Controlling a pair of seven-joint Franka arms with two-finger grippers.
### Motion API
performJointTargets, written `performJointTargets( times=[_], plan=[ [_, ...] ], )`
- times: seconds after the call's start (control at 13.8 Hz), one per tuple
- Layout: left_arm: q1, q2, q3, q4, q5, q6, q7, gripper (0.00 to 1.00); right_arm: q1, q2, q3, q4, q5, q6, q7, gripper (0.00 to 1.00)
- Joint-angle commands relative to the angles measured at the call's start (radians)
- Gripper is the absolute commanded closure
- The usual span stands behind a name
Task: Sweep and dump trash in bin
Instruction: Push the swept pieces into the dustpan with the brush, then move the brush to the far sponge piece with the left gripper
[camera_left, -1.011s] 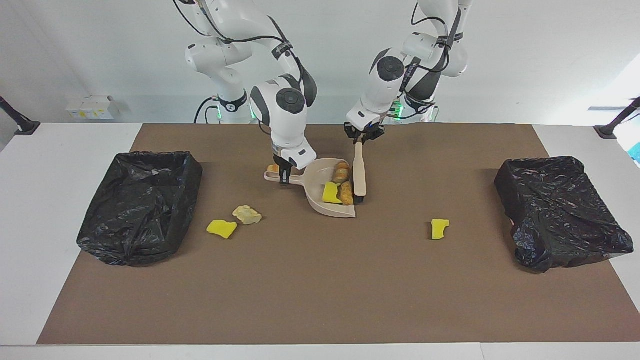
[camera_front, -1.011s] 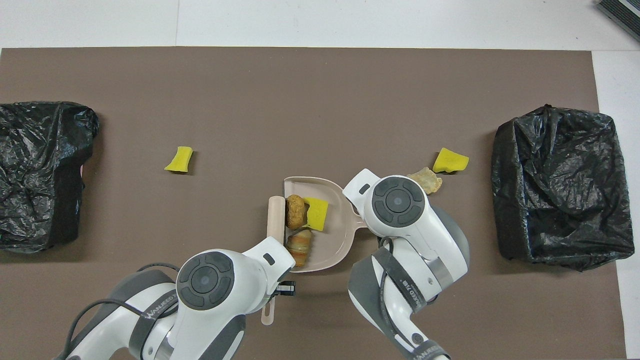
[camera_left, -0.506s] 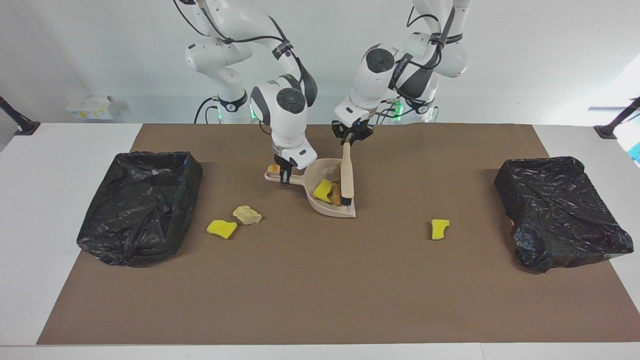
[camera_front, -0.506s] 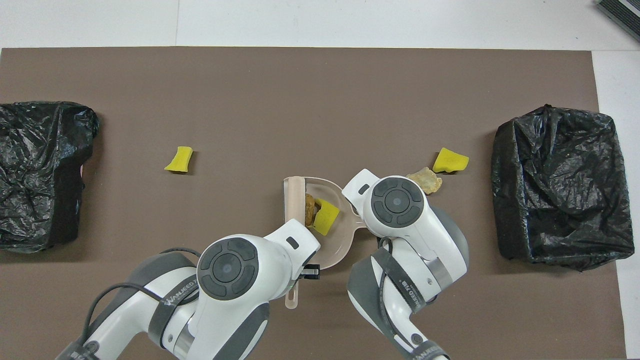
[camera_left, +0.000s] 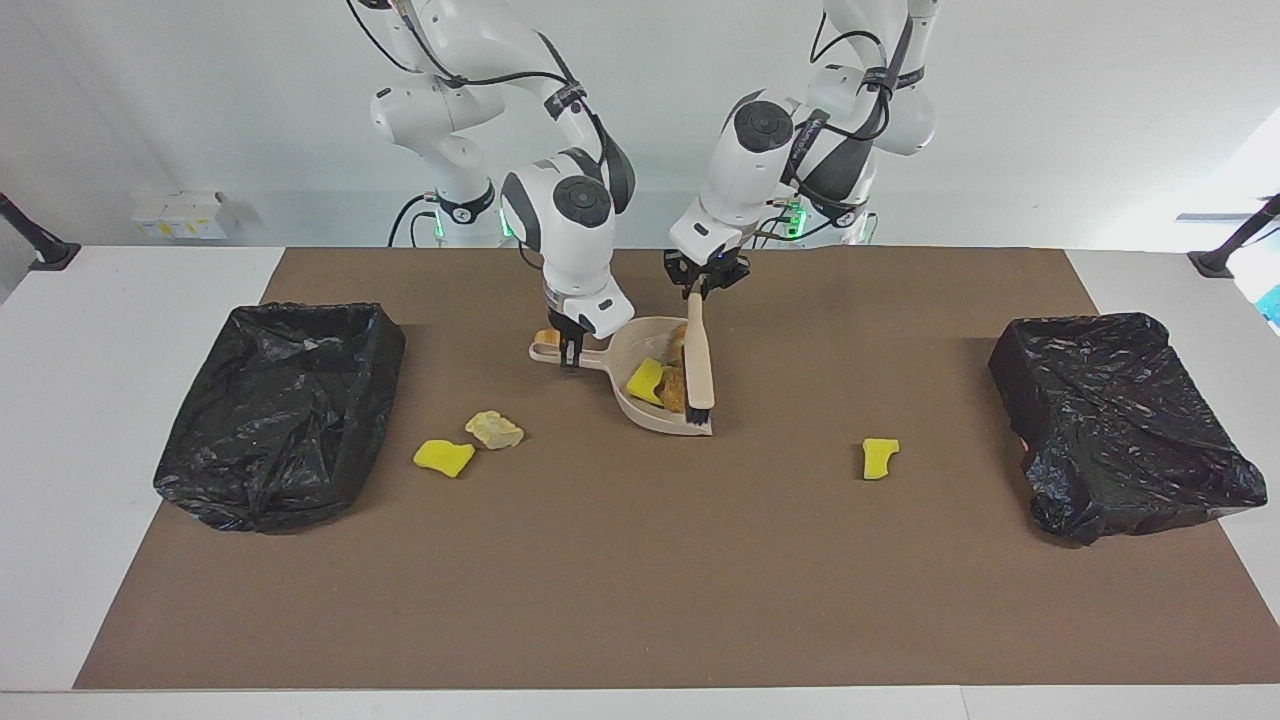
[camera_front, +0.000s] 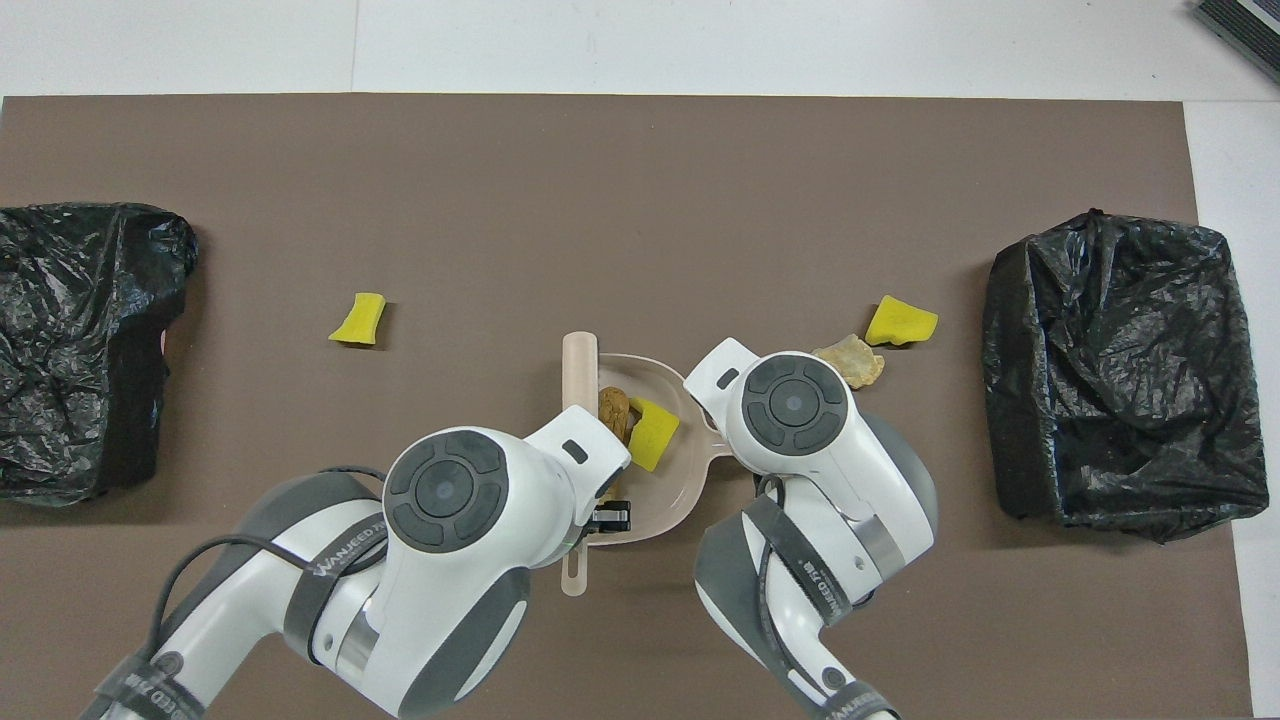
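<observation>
With the left gripper (camera_left: 706, 287) clamped on the brush (camera_left: 699, 362) and the right gripper (camera_left: 570, 358) clamped on the dustpan (camera_left: 650, 415) handle, tilting could spill the pan's trash (camera_left: 645, 380), while three scraps lie loose on the mat.

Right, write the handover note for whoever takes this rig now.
Left gripper: shut on the brush, which stands over the mouth of the dustpan.
Right gripper: shut on the dustpan's handle; the pan rests on the mat.
Done: a yellow chunk and tan lumps are in the pan.
Left: a yellow chunk and pale lump lie near the right arm's bin; one yellow chunk lies nearer the left arm's bin. Nothing visibly dumped yet.
</observation>
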Motion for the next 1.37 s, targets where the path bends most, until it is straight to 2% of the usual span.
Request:
performJointTargets(
  times=[0.0, 0.14, 0.43, 0.87, 1.3],
  plan=[
    [0.065, -0.009, 0.000, 0.022, 0.071, -0.051, 0.024, 1.00, 0.001, 0.010, 0.003, 0.001, 0.004, 0.010, 0.026, 1.00],
    [0.109, -0.006, 0.000, 0.021, 0.099, -0.051, 0.072, 1.00, 0.001, 0.010, 0.003, 0.001, 0.002, 0.007, 0.026, 1.00],
    [0.272, 0.011, 0.000, 0.019, 0.126, -0.033, 0.275, 1.00, -0.005, 0.010, 0.002, 0.002, 0.000, 0.001, 0.026, 1.00],
    [0.471, 0.031, -0.001, 0.021, 0.194, 0.002, 0.545, 1.00, 0.004, -0.002, -0.001, 0.039, -0.047, -0.131, 0.030, 1.00],
    [0.684, 0.049, 0.000, 0.019, 0.203, 0.013, 0.809, 1.00, 0.021, -0.012, 0.002, 0.039, -0.078, -0.152, 0.084, 1.00]
  ],
)
